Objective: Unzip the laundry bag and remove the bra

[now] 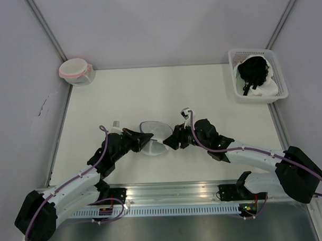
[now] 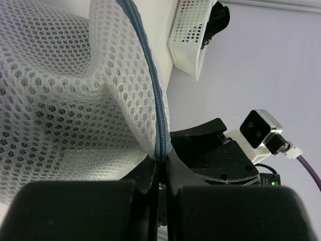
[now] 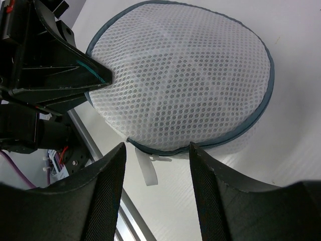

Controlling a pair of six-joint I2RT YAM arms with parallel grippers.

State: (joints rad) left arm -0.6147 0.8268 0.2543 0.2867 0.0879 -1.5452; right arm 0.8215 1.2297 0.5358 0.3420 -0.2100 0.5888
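Left claw pinches the bag by its rim near the surface's near edge, likely anchoring it; right claw hovers spread beside the tag. Bra lies in the basket, far right corner.

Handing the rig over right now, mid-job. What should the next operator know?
Left gripper: shut on the laundry bag's grey-blue rim, centre table.
Right gripper: open, facing the bag's white tag, apart from it.
Bra: seemingly the black item in the white basket, far right; nothing dark shows through the mesh.
Left: the zip's state is unclear; check the bag is empty.
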